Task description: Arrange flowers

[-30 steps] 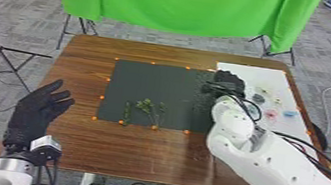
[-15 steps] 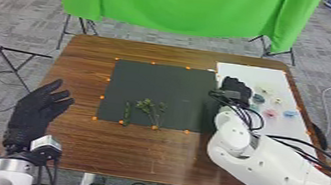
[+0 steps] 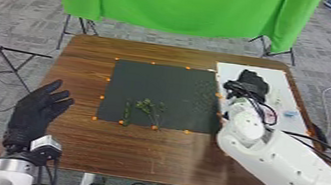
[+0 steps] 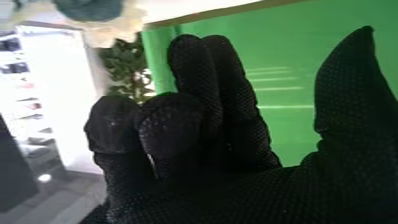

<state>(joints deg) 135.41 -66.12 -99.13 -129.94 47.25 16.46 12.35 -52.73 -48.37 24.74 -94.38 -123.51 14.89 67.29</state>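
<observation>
Green sprigs (image 3: 147,106) on dark mat (image 3: 156,84), head view.

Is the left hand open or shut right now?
Open: in the head view, the left hand has its fingers spread and its thumb out.

You work at a brown, wood-grained table (image 3: 138,150): dark grey mat (image 3: 154,81), white sheet (image 3: 275,75), light blue flower (image 3: 290,114), green sprigs (image 3: 147,107), bright green backdrop (image 3: 181,6).

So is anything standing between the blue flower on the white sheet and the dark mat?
Yes: in the head view, the robot's own right arm crosses between the blue flower and the dark mat, over the white sheet.
</observation>
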